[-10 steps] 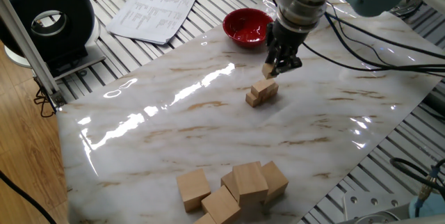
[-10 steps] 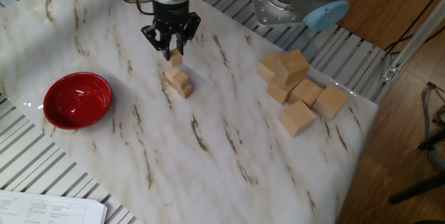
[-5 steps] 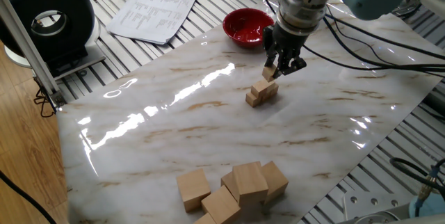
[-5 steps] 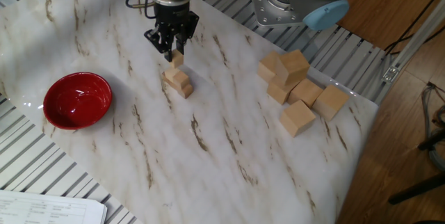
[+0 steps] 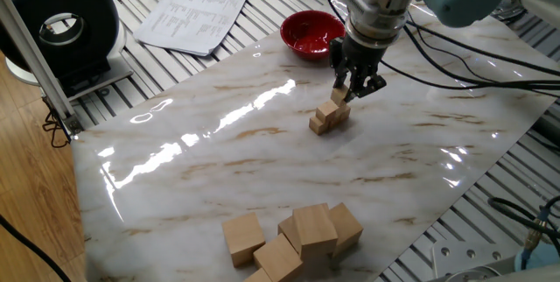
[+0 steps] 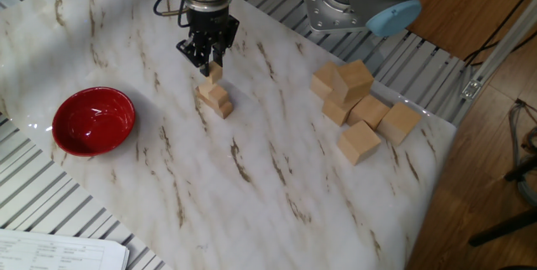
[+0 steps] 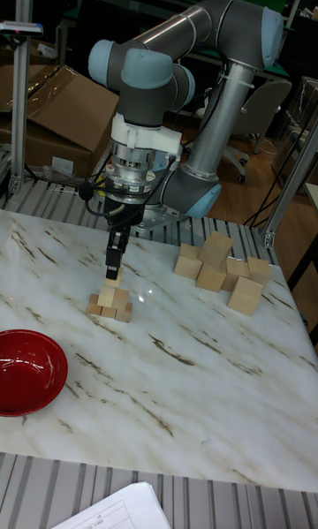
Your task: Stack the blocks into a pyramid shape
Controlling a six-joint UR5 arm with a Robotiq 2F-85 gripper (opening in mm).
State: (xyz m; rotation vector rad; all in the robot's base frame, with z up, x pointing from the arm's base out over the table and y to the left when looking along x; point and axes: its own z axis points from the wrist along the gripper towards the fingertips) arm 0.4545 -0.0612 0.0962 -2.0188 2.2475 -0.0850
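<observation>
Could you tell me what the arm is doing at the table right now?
The gripper holds one small block just above a little pile of small blocks on the marble table, apparently about to add it to a pyramid. In the tall fixed view the pile already has a lower row with two blocks on top. A cluster of larger wooden cubes and a red bowl sit apart.

Grey arm (image 7: 190, 48), light-blue joint caps, black tool (image 7: 113, 261), black cables.
</observation>
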